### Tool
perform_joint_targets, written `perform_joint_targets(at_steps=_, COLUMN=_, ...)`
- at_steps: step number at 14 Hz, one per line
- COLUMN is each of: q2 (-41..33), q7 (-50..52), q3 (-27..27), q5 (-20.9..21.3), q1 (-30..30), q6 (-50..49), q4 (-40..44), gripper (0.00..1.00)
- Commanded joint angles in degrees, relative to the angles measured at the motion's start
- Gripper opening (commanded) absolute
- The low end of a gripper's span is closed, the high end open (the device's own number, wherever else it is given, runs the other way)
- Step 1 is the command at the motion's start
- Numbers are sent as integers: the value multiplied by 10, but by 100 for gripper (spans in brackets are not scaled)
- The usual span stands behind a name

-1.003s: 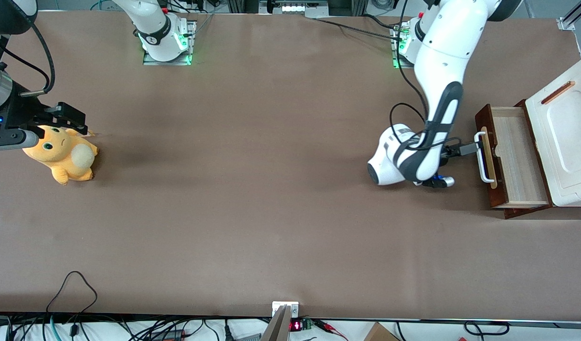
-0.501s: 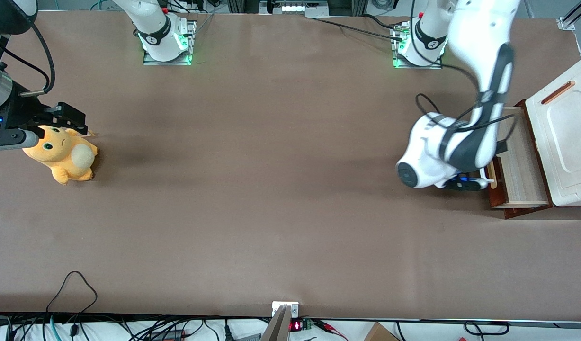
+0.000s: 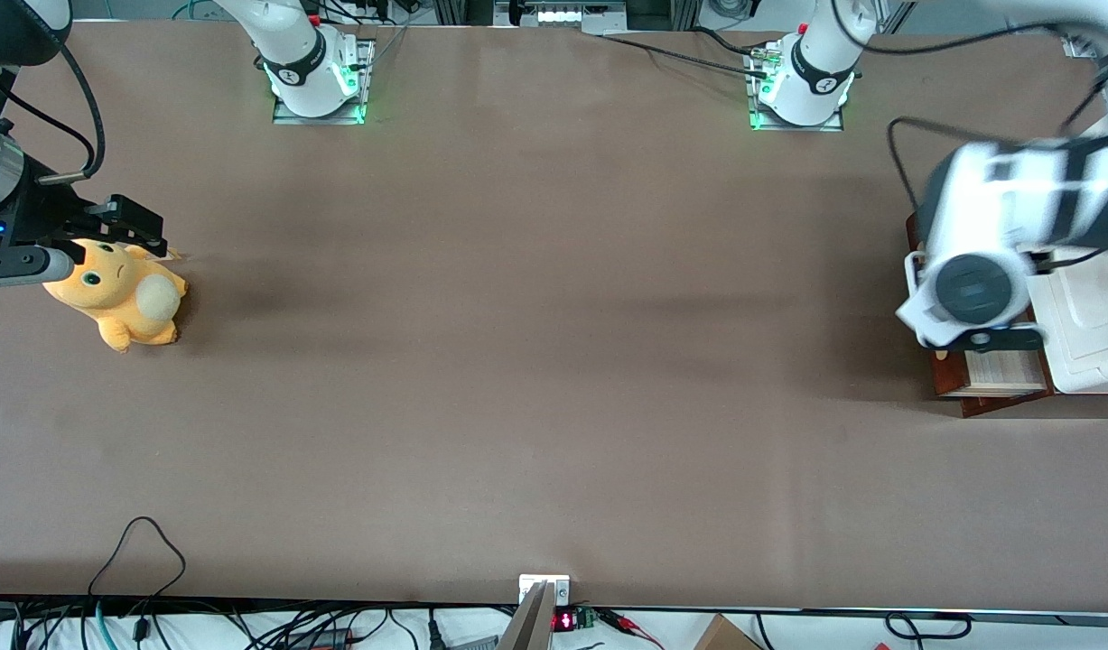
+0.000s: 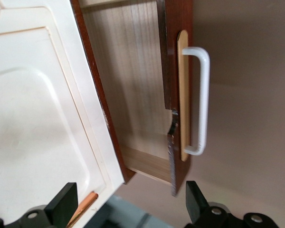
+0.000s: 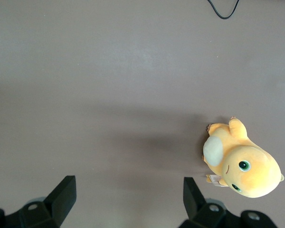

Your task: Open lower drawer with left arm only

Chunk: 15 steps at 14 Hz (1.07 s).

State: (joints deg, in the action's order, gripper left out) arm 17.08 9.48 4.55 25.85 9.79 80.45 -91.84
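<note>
a robotics lab: two white arms bolted to metal base plates [image 3: 319,108] with green status lights on a wide brown table [image 3: 517,361], cable tangles [image 3: 246,632] along the bottom edge, aluminium framing at the top.

One lower drawer [image 4: 147,95] stands pulled out, with one white loop handle [image 4: 202,99] on its front. One white moulded panel [image 4: 33,109] lies over it. One orange plush toy [image 3: 120,293] sits on the one brown worktop [image 3: 517,361]. One tool [image 4: 128,206] hangs above the drawer, two fingers [image 4: 64,204] spread; other drawers, if any, are hidden.
</note>
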Motion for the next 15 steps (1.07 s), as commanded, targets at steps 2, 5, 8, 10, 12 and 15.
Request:
perform_joint_targets(at_steps=2, q2=-40, q7=-19, q3=-3, q5=-124, q1=-42, q6=3, q4=54, gripper=100)
perform_joint_targets(at_steps=5, q2=-56, q7=-18, q3=-4, q5=-215, q1=-57, q6=59, q4=55, gripper=100)
perform_joint_targets(at_steps=8, q2=-77, q7=-35, q3=-7, q5=-248, q1=-60, q6=77, q4=54, gripper=100)
perform_joint_targets(at_steps=10, q2=-87, q7=-101, q3=-11, q5=-246, q1=-62, q6=74, q4=54, gripper=100)
perform_joint_targets(at_steps=12, q2=-99, q7=-155, q3=-10, q5=-253, q1=-78, q6=77, q4=48, gripper=100)
perform_joint_targets(at_steps=15, q2=-97, q7=-155, q3=-12, q5=-272, q1=-74, q6=133, q4=47, gripper=100)
